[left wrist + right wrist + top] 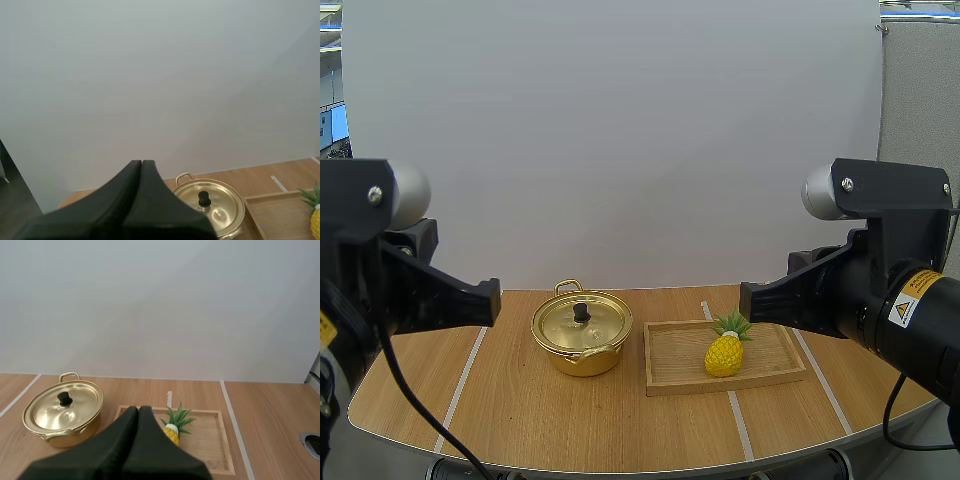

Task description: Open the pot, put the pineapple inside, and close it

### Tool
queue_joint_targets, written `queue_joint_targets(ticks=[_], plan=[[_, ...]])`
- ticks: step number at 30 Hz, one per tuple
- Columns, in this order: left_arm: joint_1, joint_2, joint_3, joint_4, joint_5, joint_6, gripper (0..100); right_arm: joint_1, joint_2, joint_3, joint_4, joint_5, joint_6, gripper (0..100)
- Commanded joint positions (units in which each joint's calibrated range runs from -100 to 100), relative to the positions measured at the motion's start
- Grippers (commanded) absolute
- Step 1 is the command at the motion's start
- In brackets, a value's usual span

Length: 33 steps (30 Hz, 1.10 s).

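A gold pot (582, 333) with its lid on and a black knob (581, 312) stands on the wooden table, left of centre. A yellow pineapple (725, 350) with green leaves stands upright in a shallow wooden tray (670, 368) just right of the pot. My left gripper (141, 164) is shut on nothing, raised well back from the pot (212, 207). My right gripper (138, 410) is likewise shut and empty, held high in front of the pineapple (173, 427) and the pot (62, 412).
White tape lines (460, 375) run across the tabletop on both sides. A white wall stands behind the table. The table's curved front edge (620, 465) lies near the arms' bases.
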Motion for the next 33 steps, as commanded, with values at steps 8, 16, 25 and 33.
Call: queue_joint_targets(ticks=[8,16,25,33], plan=[[0.20,23.9,-0.2,-4.6,-0.6,2.2,0,-0.2,18.1,-0.6,-0.1,2.4,0.3,0],[0.20,37.2,-0.2,-4.7,-4.2,3.1,0,-0.2,33.2,-0.6,-0.1,4.1,0.3,0],[0.20,45.8,-0.2,-5.3,-2.8,3.0,13,-0.2,42.3,-0.6,-0.1,5.2,0.5,1],[0.20,48.3,-0.2,-5.4,-1.3,7.6,100,-0.2,42.4,-0.6,-0.1,3.9,0.5,100]])
